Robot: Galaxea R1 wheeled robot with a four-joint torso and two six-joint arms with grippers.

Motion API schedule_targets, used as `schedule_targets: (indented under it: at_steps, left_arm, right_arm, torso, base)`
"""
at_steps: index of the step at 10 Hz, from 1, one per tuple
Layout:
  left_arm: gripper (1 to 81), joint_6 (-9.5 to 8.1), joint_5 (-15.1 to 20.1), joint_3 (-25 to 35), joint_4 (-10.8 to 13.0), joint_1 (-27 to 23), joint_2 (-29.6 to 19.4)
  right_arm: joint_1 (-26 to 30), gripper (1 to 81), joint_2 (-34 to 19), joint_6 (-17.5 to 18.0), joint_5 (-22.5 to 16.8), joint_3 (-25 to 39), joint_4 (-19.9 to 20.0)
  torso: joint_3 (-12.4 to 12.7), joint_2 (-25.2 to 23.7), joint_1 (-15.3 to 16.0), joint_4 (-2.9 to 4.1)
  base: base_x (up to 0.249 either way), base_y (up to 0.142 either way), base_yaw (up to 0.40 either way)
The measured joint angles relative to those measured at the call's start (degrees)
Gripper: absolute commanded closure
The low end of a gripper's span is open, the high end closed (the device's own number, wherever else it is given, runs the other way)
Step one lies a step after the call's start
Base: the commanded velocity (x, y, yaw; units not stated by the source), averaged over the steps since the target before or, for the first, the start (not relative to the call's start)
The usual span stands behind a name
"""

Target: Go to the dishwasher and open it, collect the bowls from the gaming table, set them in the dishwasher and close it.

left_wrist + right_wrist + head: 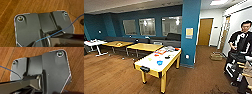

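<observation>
The gaming table (149,67), long with a glossy white top, red-orange graphics and yellow sides and legs, stands in the middle of the room in the head view, a few steps ahead of me. Small bowls lie on its top: a blue one (149,59) and a black one (167,57), with more small coloured items around them that are too small to name. The dishwasher is out of view. Both wrist views look down past the robot's dark plate onto brown wooden floor.
A teal pillar (190,32) rises just right of the table's far end. Two yellow-topped tables (145,46), a white table (94,43) and a dark sofa (171,37) stand behind. A person (241,42) with a rig stands at the right. Wooden floor lies between.
</observation>
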Motion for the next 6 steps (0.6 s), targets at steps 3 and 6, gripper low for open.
schedule_targets:
  at_steps: [3,6]
  left_arm:
    - [1.0,0.00,0.12,0.00,0.00,0.16,0.04]
    - [1.0,0.00,0.11,0.00,0.00,0.17,0.01]
  right_arm:
    - [-0.02,1.0,0.00,0.00,-0.04,-0.05,0.00]
    - [-0.05,1.0,-0.02,-0.02,-0.01,-0.05,0.00]
  torso:
    - [0.00,0.00,-0.05,0.00]
    - [0.00,0.00,-0.02,0.00]
  base:
    - [0.153,0.075,0.000]
    - [0.179,0.075,0.000]
